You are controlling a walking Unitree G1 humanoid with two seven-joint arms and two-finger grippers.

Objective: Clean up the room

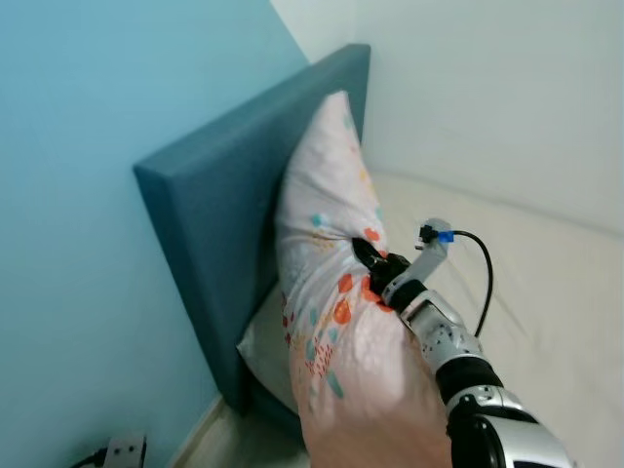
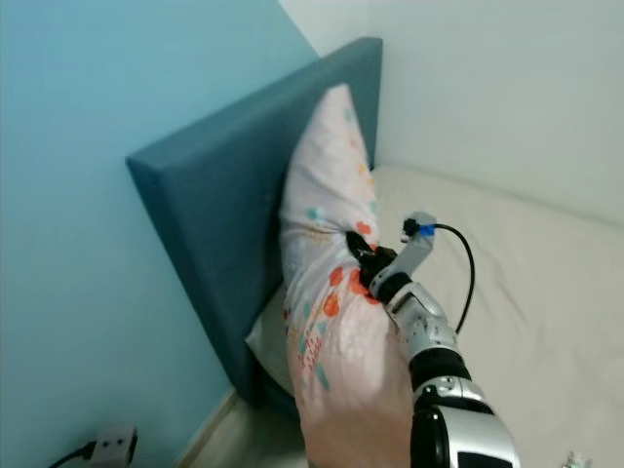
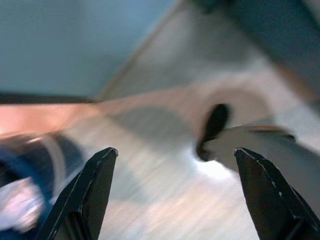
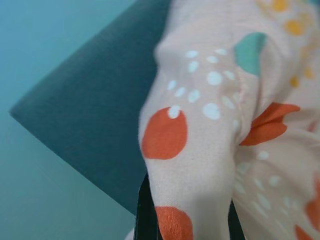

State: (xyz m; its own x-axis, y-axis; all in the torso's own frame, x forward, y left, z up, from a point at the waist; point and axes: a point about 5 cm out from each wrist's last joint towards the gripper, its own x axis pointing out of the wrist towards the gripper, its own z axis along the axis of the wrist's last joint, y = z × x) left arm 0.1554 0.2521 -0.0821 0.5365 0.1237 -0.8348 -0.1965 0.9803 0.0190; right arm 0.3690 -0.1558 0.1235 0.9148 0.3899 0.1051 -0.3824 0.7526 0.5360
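1. While the pillow [image 1: 331,292] stood on end against the teal headboard [image 1: 234,214], you had the right gripper [image 1: 369,261] pinched on a fold of its case, steadying it upright.
2. You kept the left gripper [image 3: 175,190] spread and empty, low over the floor [image 3: 165,80].

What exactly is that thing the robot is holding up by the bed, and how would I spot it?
Find the padded teal headboard against the blue wall. Leaning on its front face is a tall, soft, pale pink pillow, pinched at mid-height in the right gripper jaws. Its orange, teal and yellow blotches set it apart from the plain cream mattress beside it.
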